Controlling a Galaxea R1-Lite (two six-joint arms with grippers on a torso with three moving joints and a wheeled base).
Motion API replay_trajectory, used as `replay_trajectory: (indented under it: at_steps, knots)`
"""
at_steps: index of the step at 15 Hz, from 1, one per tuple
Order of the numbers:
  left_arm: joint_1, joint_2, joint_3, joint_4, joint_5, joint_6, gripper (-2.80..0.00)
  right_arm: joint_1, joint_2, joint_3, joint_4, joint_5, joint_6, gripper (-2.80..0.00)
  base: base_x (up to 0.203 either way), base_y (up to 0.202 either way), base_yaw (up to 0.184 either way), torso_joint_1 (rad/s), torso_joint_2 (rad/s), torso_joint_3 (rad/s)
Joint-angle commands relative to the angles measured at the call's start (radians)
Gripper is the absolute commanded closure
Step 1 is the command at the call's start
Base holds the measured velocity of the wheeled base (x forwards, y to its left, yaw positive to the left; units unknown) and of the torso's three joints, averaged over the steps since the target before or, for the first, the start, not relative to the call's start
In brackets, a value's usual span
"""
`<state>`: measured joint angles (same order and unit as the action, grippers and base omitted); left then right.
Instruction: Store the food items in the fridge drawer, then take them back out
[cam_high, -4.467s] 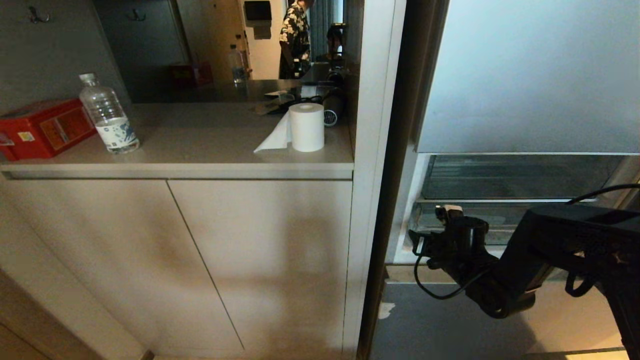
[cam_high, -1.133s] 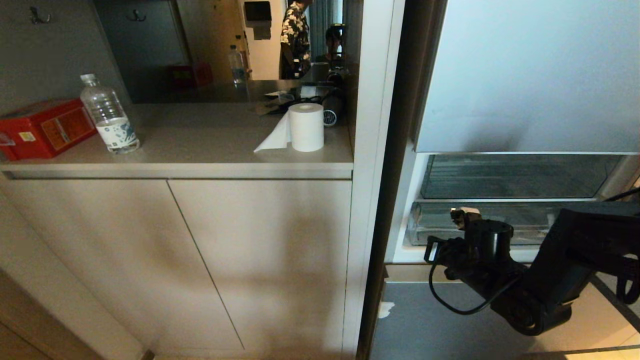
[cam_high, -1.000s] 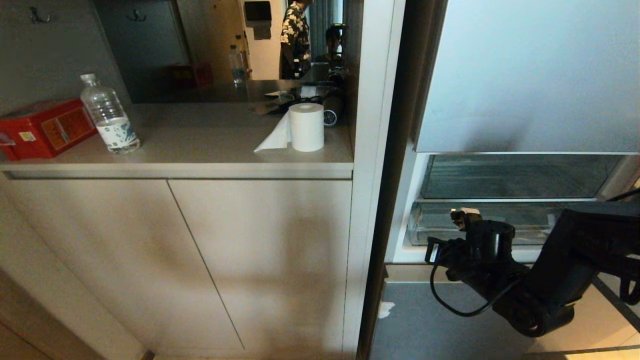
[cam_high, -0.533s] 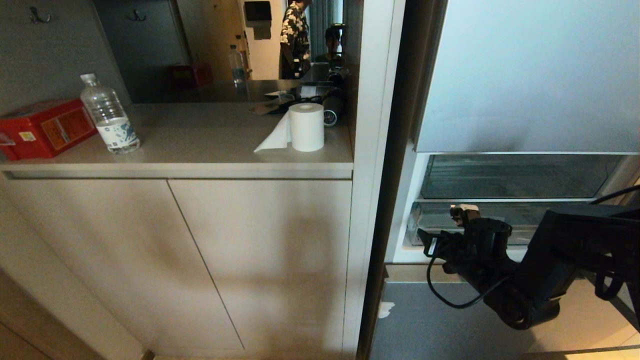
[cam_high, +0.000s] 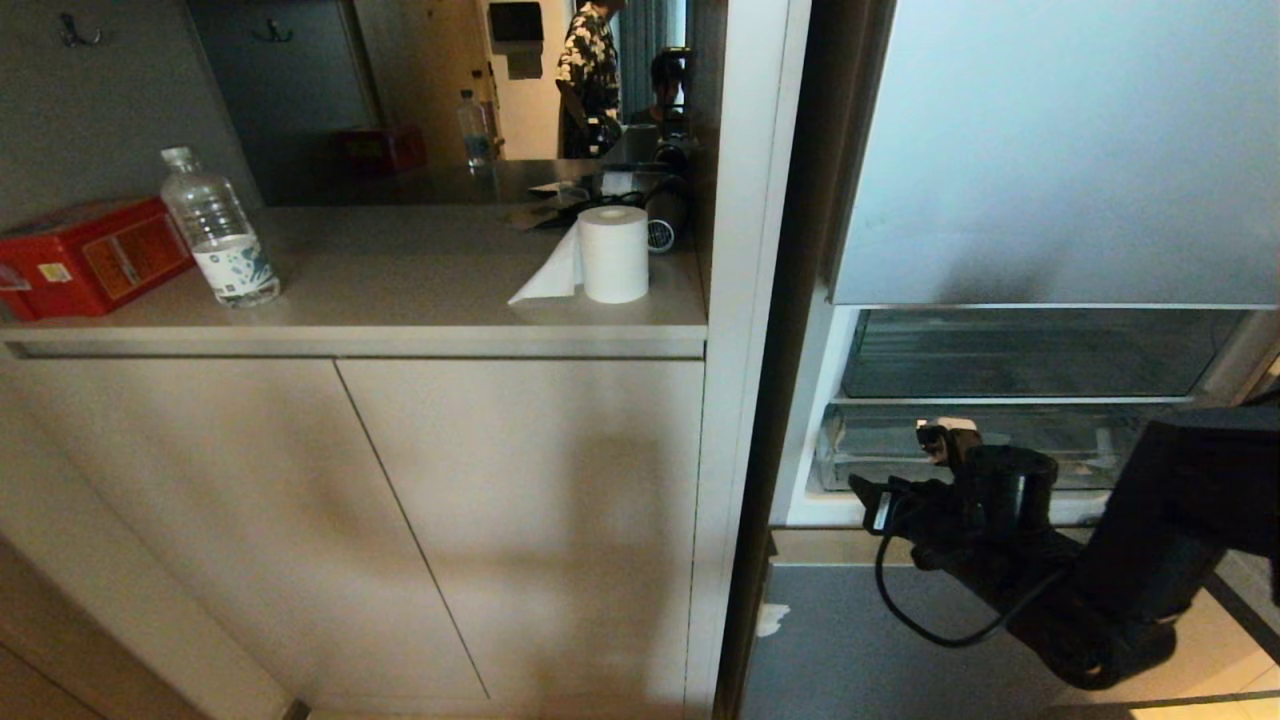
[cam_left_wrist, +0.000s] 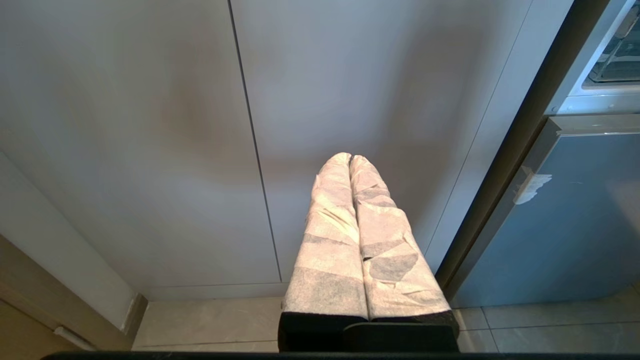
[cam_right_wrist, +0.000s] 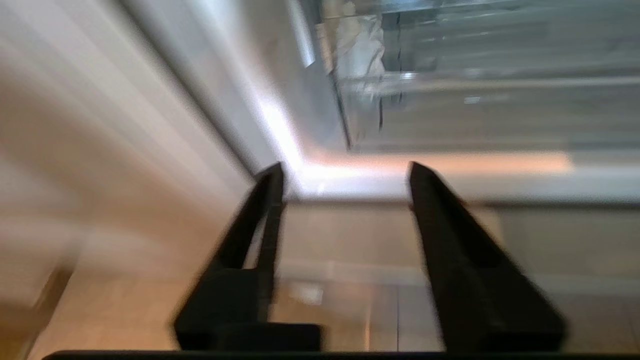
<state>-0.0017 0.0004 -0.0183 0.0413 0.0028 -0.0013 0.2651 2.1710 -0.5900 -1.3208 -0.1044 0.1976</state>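
**Right arm backs away from the drawer front**

Since half a second ago the right gripper (cam_right_wrist: 345, 172) has drawn back, toward 5 o'clock in the head view, off the fridge drawer (cam_high: 1000, 450). Its fingers (cam_right_wrist: 440, 210) stand apart, nothing between them. Drawer sits at 3 o'clock, under a glass shelf (cam_high: 1030, 352), white tape at its corner. Counter (cam_high: 400, 290) at 10 o'clock carries bottle (cam_high: 215, 230), red box (cam_high: 85, 255), paper roll (cam_high: 613, 253). Left gripper (cam_left_wrist: 350, 160), padded fingers pressed together, faces cabinet doors (cam_high: 400, 520). No fruit visible.
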Motion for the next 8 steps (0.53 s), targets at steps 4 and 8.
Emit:
replay_trajectory:
  at_steps: [4,8]
  knots:
    - [0.0,-0.002,0.0,0.0,0.0,-0.001,0.0,0.001,-0.784,0.367,0.213,0.04,-0.073,0.0,0.0,0.0,0.0,0.0,0.0,0.0]
    - [0.0,-0.002,0.0,0.0,0.0,-0.002,0.0,-0.044,-1.326,0.512,0.551,0.039,-0.14,0.0,0.0,0.0,0.0,0.0,0.0,0.0]
